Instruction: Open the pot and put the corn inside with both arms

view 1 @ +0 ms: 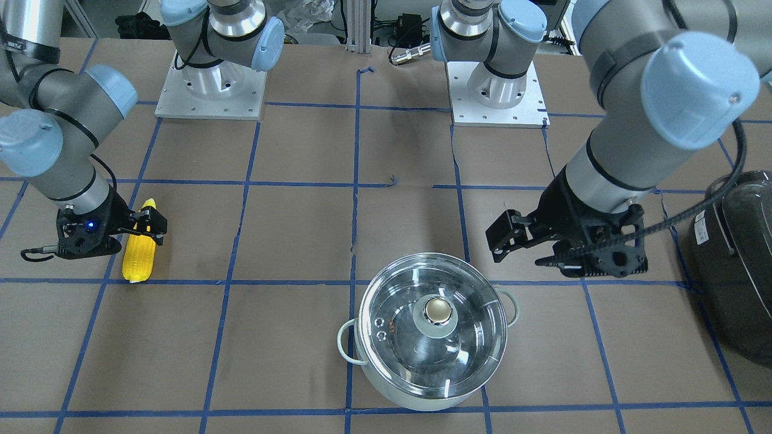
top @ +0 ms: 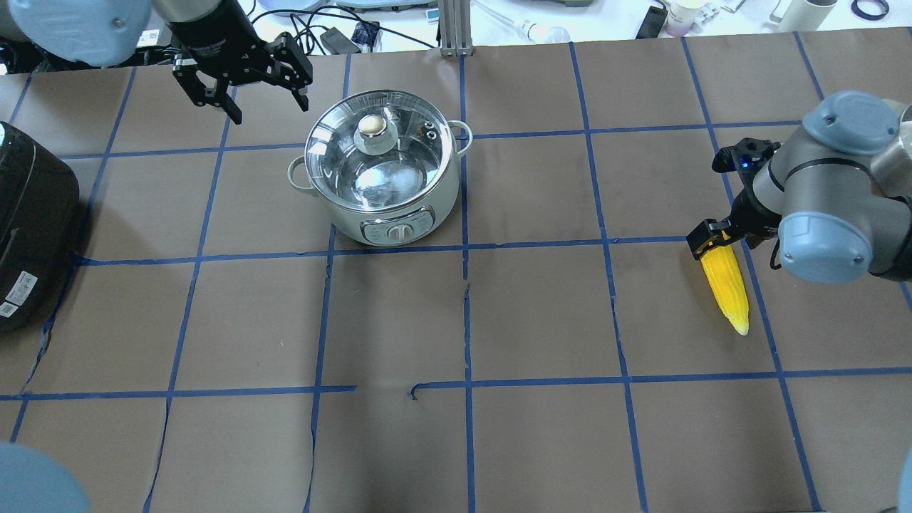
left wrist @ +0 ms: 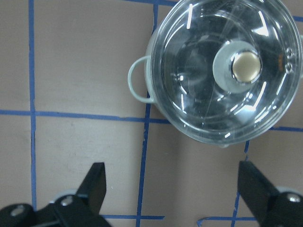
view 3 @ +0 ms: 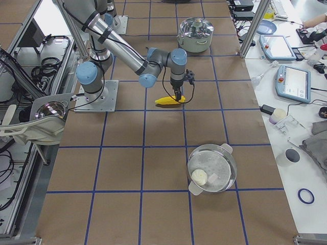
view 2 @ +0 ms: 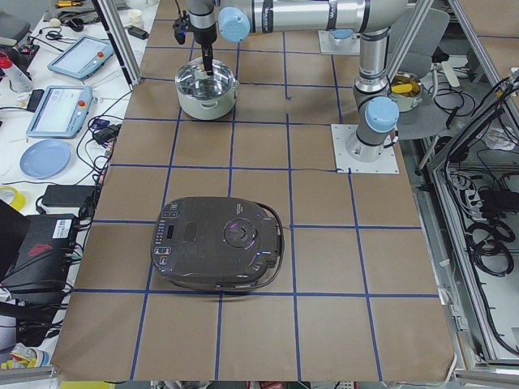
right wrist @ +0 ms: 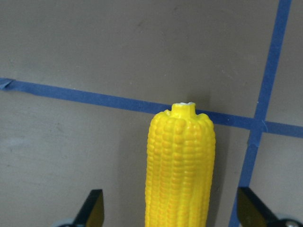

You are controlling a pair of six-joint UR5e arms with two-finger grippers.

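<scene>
The brown paper-covered table [top: 541,313], gridded with blue tape [top: 467,320], is carrying a round, pale-walled stainless-steel pot [top: 356,229] with a clear glass lid at the overhead view's upper centre-left. A bright yellow tapered corn cob [top: 725,285] is lying at the right. A large black rounded appliance [top: 28,228] is sitting at the left edge.

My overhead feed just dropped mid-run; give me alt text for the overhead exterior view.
The pot, lid on, sits upper left of centre on the brown, blue-gridded table, with the left hand open just up-left of it. At far right, the right hand straddles the thick end of the corn, which lies on the table.
</scene>
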